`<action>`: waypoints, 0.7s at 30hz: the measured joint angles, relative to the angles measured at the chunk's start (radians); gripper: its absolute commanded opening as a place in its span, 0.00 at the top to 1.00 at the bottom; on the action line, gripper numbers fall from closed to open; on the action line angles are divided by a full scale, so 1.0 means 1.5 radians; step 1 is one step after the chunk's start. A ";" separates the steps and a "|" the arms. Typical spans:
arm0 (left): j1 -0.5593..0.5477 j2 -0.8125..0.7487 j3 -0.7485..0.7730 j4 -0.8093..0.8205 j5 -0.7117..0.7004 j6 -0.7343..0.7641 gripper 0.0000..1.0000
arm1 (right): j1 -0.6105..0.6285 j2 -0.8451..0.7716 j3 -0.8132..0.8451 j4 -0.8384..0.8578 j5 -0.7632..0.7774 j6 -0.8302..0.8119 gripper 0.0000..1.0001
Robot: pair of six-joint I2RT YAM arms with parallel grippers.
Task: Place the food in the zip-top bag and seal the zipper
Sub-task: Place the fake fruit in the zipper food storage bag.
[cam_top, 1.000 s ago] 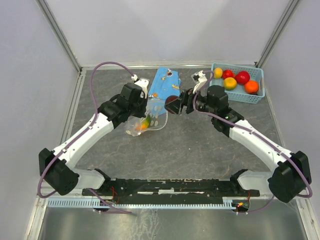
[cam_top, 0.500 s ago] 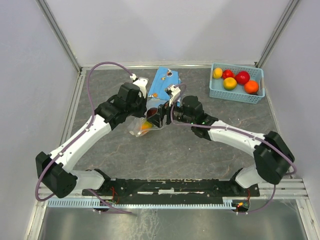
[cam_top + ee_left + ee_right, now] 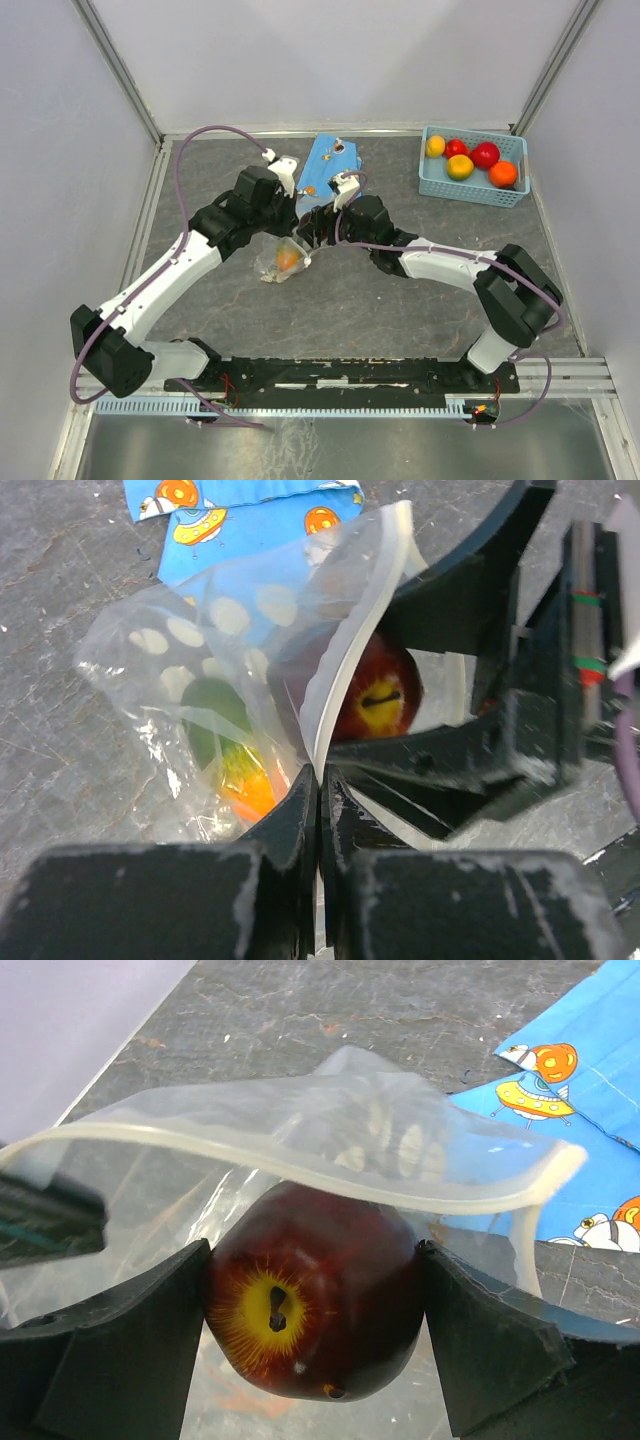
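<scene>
Now the dotted zip-top bag (image 3: 190,640) is pinched at its mouth edge by the tightly closed left fingers (image 3: 318,805). The right fingers (image 3: 310,232) are spread wide and hold a dark red apple (image 3: 315,1300) between them, right under the white zipper (image 3: 300,1173). A green and orange fruit (image 3: 255,790) sits deeper in the bag.

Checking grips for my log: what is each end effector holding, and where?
Left end effector pinches the zip-top bag at its zipper; right end effector grips the red apple by its sides.
</scene>
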 measured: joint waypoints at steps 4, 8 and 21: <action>0.000 -0.006 -0.002 0.003 0.021 0.000 0.97 | 0.000 0.024 0.009 0.016 0.022 0.029 0.14; 0.000 -0.008 -0.002 0.007 0.036 0.000 0.97 | 0.000 0.046 0.018 0.032 0.033 0.058 0.07; 0.005 -0.008 -0.002 0.011 0.019 0.000 0.97 | 0.000 0.027 0.027 0.009 0.038 0.076 0.02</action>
